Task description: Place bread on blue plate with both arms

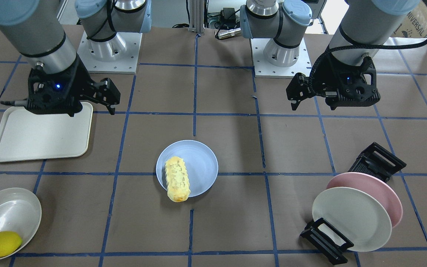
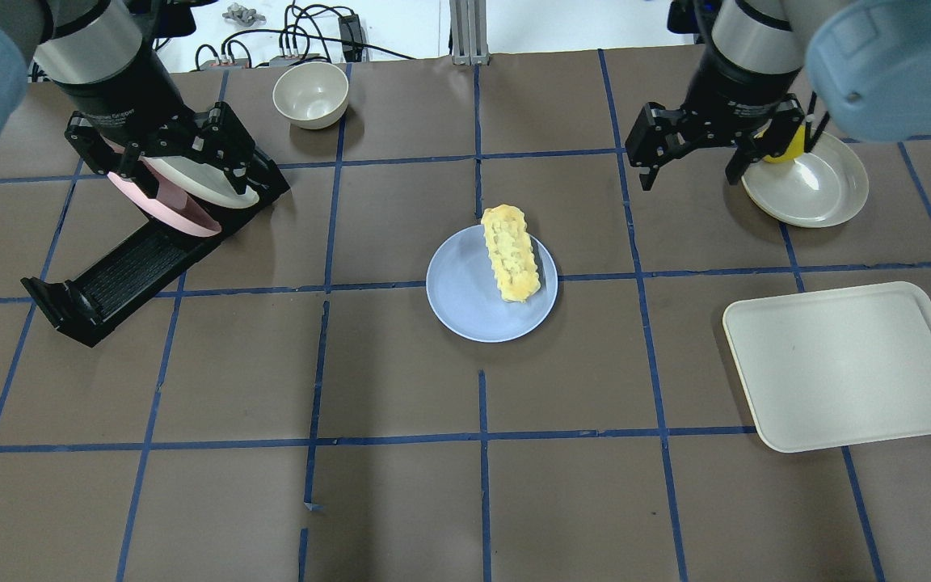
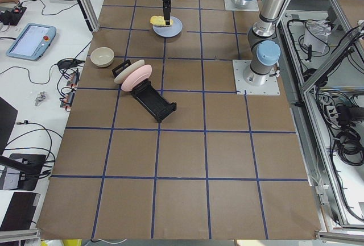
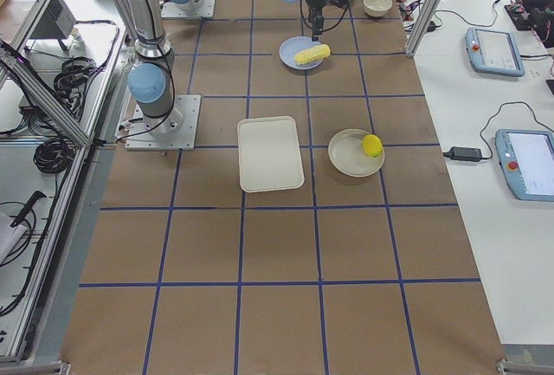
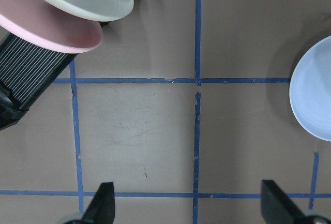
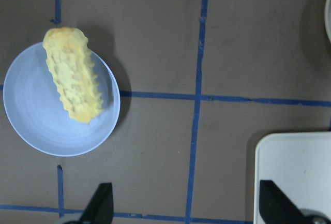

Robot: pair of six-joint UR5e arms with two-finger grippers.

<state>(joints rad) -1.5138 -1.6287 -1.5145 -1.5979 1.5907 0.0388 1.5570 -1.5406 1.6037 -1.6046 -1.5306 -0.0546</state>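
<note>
The bread [image 2: 511, 252] lies on the blue plate [image 2: 465, 299] at the table's middle. Its golden-brown end overhangs the plate's far rim. Both also show in the front view, bread [image 1: 177, 179] on plate [image 1: 200, 161], and in the right wrist view, bread [image 6: 72, 81] on plate [image 6: 36, 115]. My left gripper [image 5: 189, 206] is open and empty. It hangs high over the table between the plate rack and the blue plate's edge [image 5: 315, 94]. My right gripper [image 6: 187, 206] is open and empty, high up and to the right of the plate.
A black rack [image 2: 126, 267] with a pink plate [image 1: 378, 185] and a cream-white plate [image 1: 350, 218] stands on my left. A cream tray [image 2: 845, 364] lies on my right. A shallow white dish [image 1: 9, 211] holds a lemon [image 1: 1, 243]. A small bowl [image 2: 310, 94] sits at the back.
</note>
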